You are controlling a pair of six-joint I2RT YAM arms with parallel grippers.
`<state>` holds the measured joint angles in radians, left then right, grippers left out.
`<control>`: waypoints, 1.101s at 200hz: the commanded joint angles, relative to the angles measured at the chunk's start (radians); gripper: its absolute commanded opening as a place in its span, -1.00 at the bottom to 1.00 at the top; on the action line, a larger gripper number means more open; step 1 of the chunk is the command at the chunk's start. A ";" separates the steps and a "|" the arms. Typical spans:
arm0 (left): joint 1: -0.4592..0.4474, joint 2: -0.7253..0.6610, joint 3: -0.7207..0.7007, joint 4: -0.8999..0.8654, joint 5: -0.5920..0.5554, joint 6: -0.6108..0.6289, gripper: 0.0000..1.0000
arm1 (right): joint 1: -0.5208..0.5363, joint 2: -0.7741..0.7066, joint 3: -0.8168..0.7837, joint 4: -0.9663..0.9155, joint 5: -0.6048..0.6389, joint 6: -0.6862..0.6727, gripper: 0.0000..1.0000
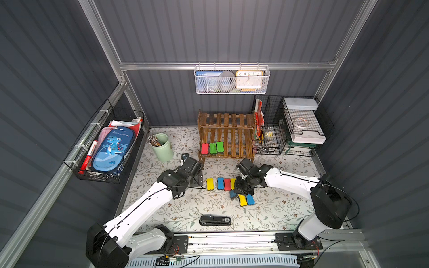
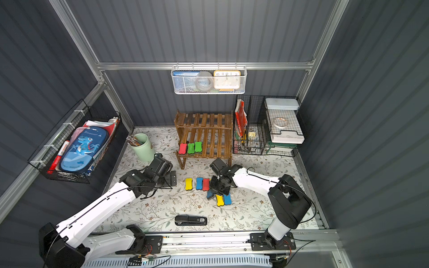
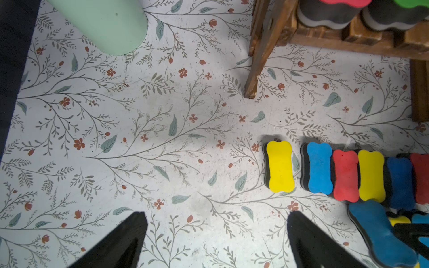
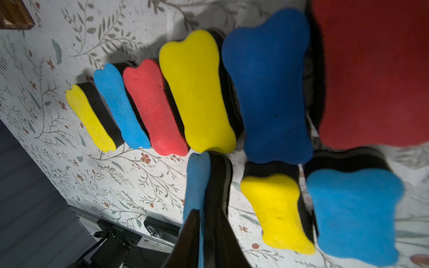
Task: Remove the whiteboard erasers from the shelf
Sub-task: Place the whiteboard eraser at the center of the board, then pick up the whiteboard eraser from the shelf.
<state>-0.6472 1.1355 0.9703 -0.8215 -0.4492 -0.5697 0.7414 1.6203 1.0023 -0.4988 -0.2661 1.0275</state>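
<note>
Counted three erasers [image 1: 212, 148] on the shelf [image 1: 226, 120], lower tier, nine more on the flowered table [image 1: 185, 208], grey ribbed walls [image 1: 209, 34] around. Found left tool [image 3: 216, 215] spread wide, empty; right tool [image 4: 207, 213] clamped on a tipped blue eraser [image 4: 197, 176].

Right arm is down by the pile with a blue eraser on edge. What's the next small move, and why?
Probably open the right gripper fully and release the blue eraser: it seems to rest on the table beside the yellow eraser, while a red eraser and two green erasers sit on the shelf.
</note>
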 commanded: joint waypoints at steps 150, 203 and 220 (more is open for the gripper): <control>-0.100 0.311 0.415 0.056 0.063 0.214 0.88 | -0.064 -0.352 -0.071 0.084 0.264 -0.257 -0.56; -0.104 0.548 0.631 0.120 0.085 0.289 0.67 | -0.135 -0.499 -0.162 0.098 0.301 -0.244 -0.54; -0.104 0.602 0.665 0.115 0.086 0.290 0.66 | -0.144 -0.524 -0.176 0.090 0.304 -0.242 -0.55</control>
<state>-0.7521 1.6768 1.5871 -0.7097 -0.3660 -0.3271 0.6090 1.1309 0.8486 -0.4118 0.0051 0.7944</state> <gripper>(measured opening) 0.835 0.227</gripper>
